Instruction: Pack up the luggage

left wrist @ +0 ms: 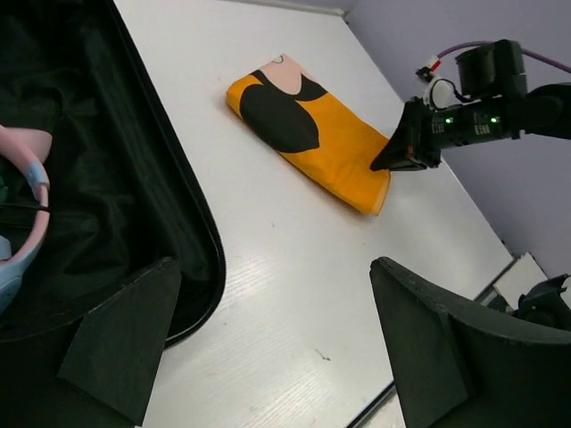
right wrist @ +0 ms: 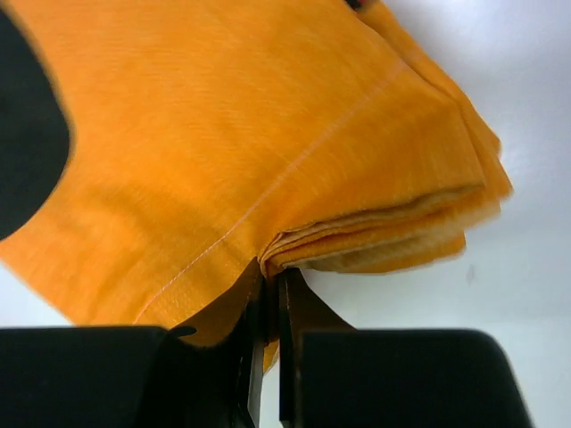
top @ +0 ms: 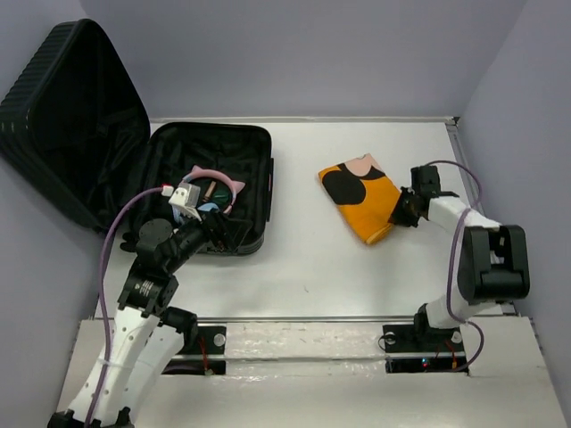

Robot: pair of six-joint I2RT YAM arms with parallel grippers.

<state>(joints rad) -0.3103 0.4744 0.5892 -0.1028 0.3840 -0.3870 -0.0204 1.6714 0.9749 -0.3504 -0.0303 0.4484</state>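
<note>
Right of the luggage [top: 76, 116], the right tool [top: 399, 217] pinches folded orange cloth [top: 361, 198] (black-blotched); left tool [left wrist: 277, 348] gapes apart.

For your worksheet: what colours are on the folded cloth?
The folded cloth is orange with black blotches; left wrist view shows best.

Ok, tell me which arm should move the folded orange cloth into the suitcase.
Right. The right gripper is shut on the folded orange cloth; the left gripper hangs open by the suitcase, apart from the cloth.
</note>
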